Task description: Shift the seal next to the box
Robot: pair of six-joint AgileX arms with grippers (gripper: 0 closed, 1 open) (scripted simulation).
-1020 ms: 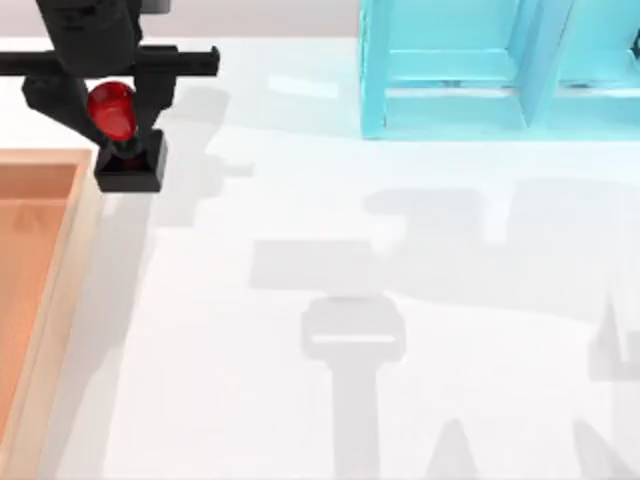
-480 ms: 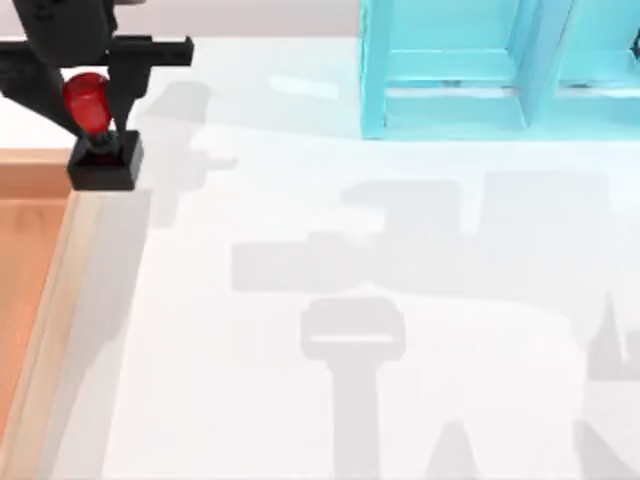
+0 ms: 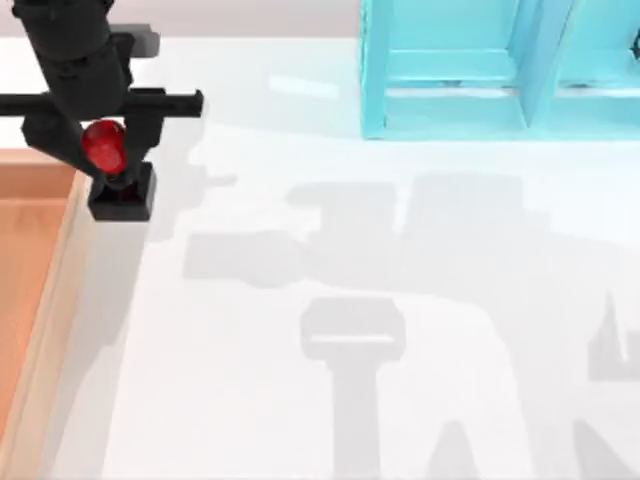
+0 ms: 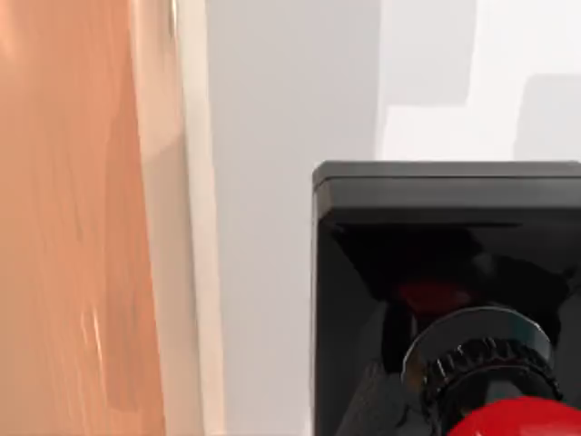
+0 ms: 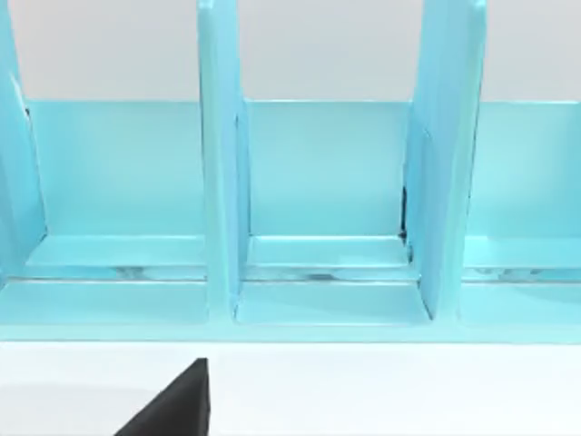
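1. Table (image 3: pixel 400 300): white, one; bears everything below.
2. Box (image 3: pixel 30 280): one, wooden, tan rim, orange-brown inside; at the table's left edge, running off frame. In the left wrist view, rim (image 4: pixel 177 227) runs parallel to the stamp's base edge, with a strip of bare table between.
3. Shelf unit (image 3: pixel 500 70): one, cyan, far right of the table; faced by the right wrist camera (image 5: pixel 318 209). Not part of the task.
4. Left gripper (image 3: pixel 103 150): directly over the seal, fingers closed narrow on the red knob. Nearer arm by far; right arm idle over toward the shelf, fingers' state cannot be told.
5. Seal (image 3: pixel 120 190): one, upright, knob straight up into the gripper, black base (image 4: pixel 436 191) just beside the box's right rim near its far corner, outside the box. Whether resting on the table or hanging just above: cannot tell.
6. Judgement: placement close to done; remaining call is straight down, then release, with no sideways drift onto the rim.
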